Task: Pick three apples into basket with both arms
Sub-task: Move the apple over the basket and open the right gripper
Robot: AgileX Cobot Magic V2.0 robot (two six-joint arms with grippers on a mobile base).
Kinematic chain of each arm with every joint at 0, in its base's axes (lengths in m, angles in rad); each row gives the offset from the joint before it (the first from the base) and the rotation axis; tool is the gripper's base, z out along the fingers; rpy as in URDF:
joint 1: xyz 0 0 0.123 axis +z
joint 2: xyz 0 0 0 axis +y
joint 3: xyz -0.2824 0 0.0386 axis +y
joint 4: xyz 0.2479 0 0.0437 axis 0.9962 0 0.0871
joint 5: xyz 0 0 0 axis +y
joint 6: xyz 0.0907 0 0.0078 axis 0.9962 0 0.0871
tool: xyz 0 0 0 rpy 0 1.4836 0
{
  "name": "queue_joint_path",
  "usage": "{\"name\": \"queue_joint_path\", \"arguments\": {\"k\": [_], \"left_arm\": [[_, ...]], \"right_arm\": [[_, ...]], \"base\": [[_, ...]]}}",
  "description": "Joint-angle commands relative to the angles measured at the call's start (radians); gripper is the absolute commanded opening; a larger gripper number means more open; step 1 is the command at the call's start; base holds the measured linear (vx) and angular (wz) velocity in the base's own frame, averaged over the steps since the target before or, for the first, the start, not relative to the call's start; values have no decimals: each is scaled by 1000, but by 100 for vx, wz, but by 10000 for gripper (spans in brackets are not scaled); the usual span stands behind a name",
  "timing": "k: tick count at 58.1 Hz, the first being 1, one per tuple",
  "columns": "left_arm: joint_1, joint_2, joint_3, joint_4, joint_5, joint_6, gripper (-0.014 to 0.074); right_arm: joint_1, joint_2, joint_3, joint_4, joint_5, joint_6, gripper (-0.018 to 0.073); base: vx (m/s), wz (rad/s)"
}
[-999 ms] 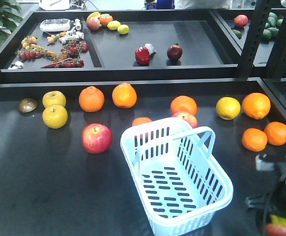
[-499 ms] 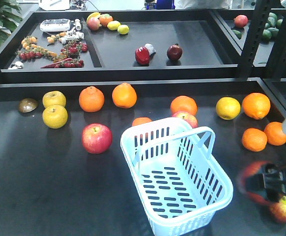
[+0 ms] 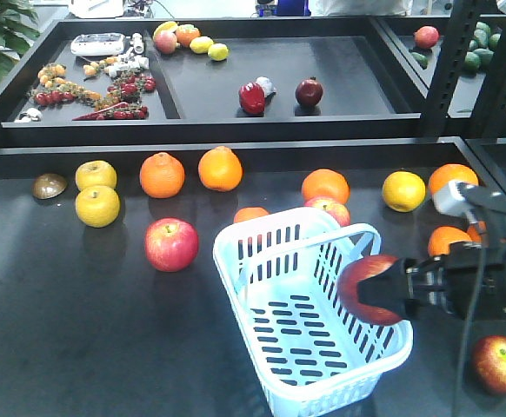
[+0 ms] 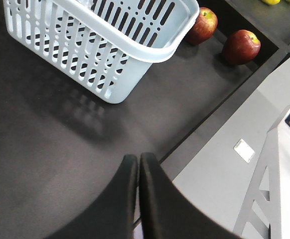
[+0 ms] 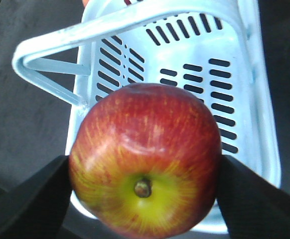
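One red apple (image 3: 370, 291), pinched by the right gripper (image 3: 402, 289), hangs over the basket (image 3: 266, 221), probably for dropping. The left gripper (image 4: 138, 167) is pressed together.

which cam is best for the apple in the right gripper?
Right wrist: the apple fills the frame, jaws on both sides, basket below. Front view shows it small, side-on at the basket rim in the right gripper. Left wrist shows two apples past the basket; neither is it.
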Motion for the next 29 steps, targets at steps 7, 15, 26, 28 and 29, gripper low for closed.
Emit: {"name": "queue_joint_path", "arguments": {"k": [7,15,26,28,29], "left_arm": [[-5,1,-24,-36,-28,-5,-6],[-5,1,-24,-36,-28,-5,-6],[-5,1,-24,-36,-28,-5,-6],[-5,1,-24,-36,-28,-5,-6],[-5,1,-24,-36,-28,-5,-6]], "right_arm": [[-4,65,-24,131,-10,-114,74],[-4,99,-24,132,0,-151,164],[-4,125,-24,132,-8,-183,399],[-4,125,-24,131,-8,-185,443],[-4,125,-24,131,-8,-185,460]], "base": [[0,0],[0,0],[0,0],[0,0],[0,0]]}}
